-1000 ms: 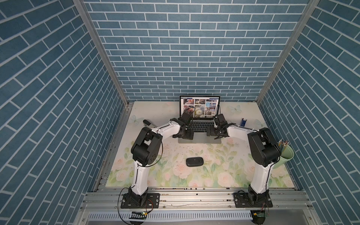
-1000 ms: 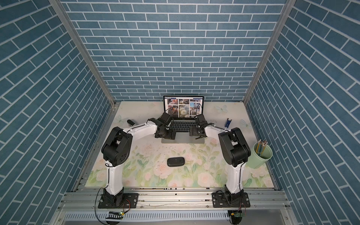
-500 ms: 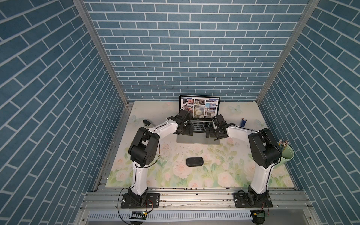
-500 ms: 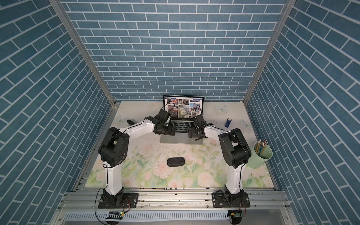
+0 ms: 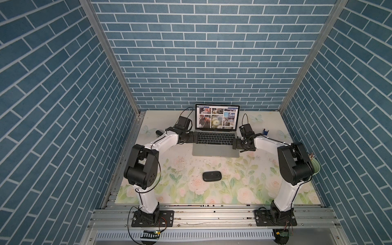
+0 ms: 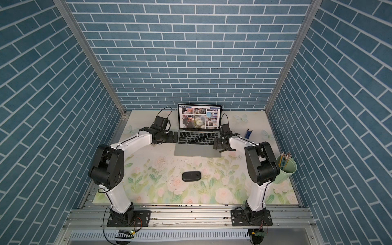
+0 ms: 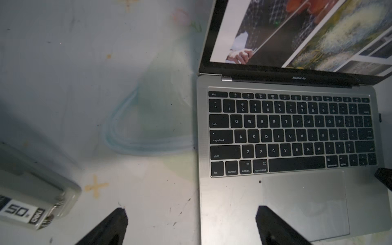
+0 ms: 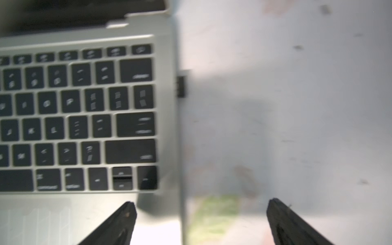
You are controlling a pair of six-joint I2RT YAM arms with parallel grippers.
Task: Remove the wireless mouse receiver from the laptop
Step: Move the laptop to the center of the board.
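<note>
Floral-print tabletop (image 5: 180,169). Empty left gripper (image 7: 191,214) spread at 9 o'clock of slim silver-grey laptop (image 5: 214,149); tiny black USB mouse receiver (image 8: 180,87) plugged into its 3 o'clock edge. Near it, right gripper (image 8: 201,205) spread, empty. Approach step; next: straddle it, pinch, pull toward 3 o'clock.

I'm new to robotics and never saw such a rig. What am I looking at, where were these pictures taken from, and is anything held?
Two white-and-black robot arms are bolted to a rail; each ends in a two-fingered gripper. Two pictures look down from overhead; two come from cameras on the wrists. On the floral table sit an open silver-grey laptop, a black oval mouse, a small blue plastic piece and a green cup of pencils. A tiny black receiver stub juts from the laptop's edge beside the right arm. The left gripper and right gripper are open, holding nothing.
</note>
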